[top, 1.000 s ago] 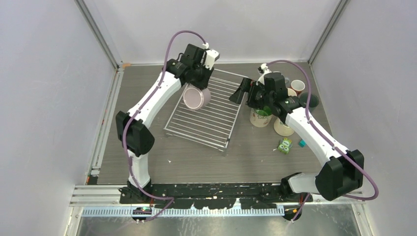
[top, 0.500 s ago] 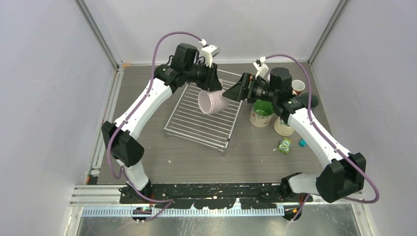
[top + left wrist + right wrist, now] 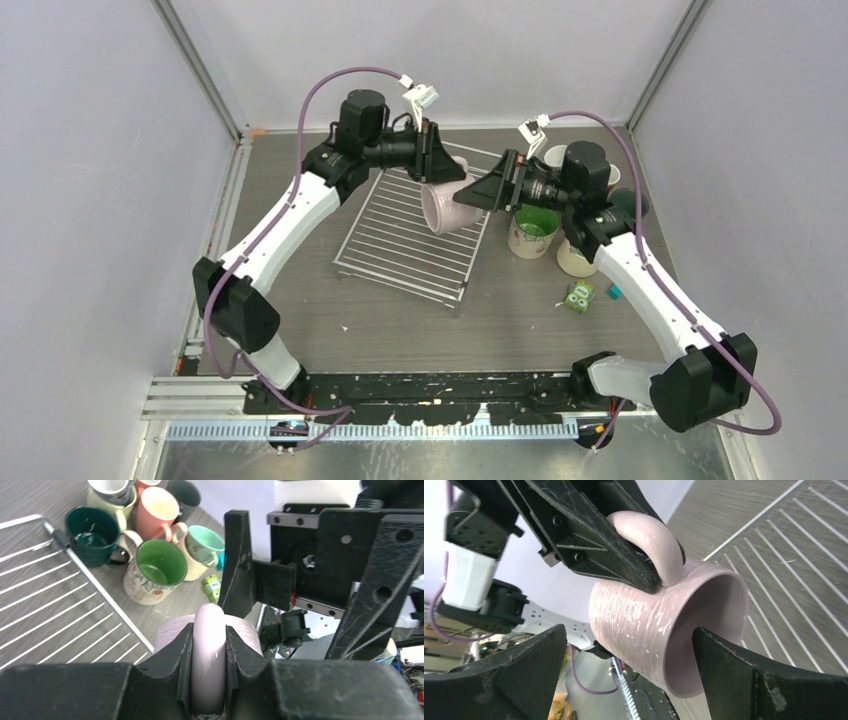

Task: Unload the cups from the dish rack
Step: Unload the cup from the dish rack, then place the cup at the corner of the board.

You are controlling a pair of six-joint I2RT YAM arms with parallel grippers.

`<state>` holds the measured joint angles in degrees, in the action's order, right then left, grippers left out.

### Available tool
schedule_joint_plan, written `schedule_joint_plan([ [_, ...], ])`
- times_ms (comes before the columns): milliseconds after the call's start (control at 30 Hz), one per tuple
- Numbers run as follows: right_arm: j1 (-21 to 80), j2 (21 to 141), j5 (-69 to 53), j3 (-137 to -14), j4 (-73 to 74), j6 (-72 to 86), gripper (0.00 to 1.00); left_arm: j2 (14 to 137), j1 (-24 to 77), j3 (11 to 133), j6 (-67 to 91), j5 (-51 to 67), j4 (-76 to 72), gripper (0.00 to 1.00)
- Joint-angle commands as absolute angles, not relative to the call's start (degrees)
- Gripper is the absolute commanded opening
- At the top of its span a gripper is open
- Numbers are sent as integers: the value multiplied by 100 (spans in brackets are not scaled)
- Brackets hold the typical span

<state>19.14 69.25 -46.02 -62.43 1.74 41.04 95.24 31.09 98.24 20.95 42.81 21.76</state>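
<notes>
Left claw [image 3: 209, 635]: narrow, clamped on the handle [image 3: 659, 540] of the mauve cup [image 3: 445, 208], one finger on each side of the loop. Grip looks firm in the left wrist view; the handle fills the gap between my fingers.

Cup position: in the air over the far right part of the rack [image 3: 405, 245], touching none of the bars. It lies on its side, handle uppermost, open mouth turned toward my right arm.

Right claw [image 3: 629, 640]: wide open. Its two fingers stand on either side of the cup's body, near the rim end. The near-side finger [image 3: 509, 680] shows a clear gap to the cup wall. The other finger [image 3: 764, 680] overlaps the rim in the right wrist view, and I cannot tell whether it touches.

Rack: flat on the table [image 3: 400, 330], set at an angle, long bars running roughly side to side.

Other cups [image 3: 530, 238]: grouped upright on the table just right of the rack. From the left wrist I count a dark teal cup [image 3: 92, 535] closest to the rack corner, a flowered cup with a green inside [image 3: 157, 570] beside it, a salmon cup [image 3: 157, 507] behind, and a cream cup with a mint inside [image 3: 202, 545]. More sit at the back, partly cut off.

Small green toy [image 3: 578, 296]: on the table nearer my right base, apart from the cups.
</notes>
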Motion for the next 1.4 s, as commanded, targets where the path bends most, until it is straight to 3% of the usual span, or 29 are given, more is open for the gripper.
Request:
schedule_joint_plan([
  [0,1889,6530,-5175,-6167,-592,4710,100,9017,3075,9684,2797,5228,564,0],
  [133,1898,6380,-5431,-6084,-1036,5227,97,8936,3076,9384,3248,5626,-368,0],
  [400,1893,6242,-5593,-5932,-1512,5817,81,9122,3076,9068,4379,5983,-1966,0],
  [567,1906,6204,-5591,-5989,-1151,5673,58,9275,3076,9052,4700,6088,-2480,0],
  [667,1900,6128,-5569,-6020,-829,5482,50,9356,3076,9101,4711,6125,-2505,0],
  [1100,2053,6069,-5473,-6147,-80,4889,43,9848,3080,9386,4991,6135,-2816,0],
  [1233,2058,6083,-5396,-6185,-62,4851,31,9954,3084,9386,5126,6119,-2986,0],
  [1367,2069,6044,-5315,-6213,-62,4811,9,9995,3085,9372,5150,6060,-2899,0],
])
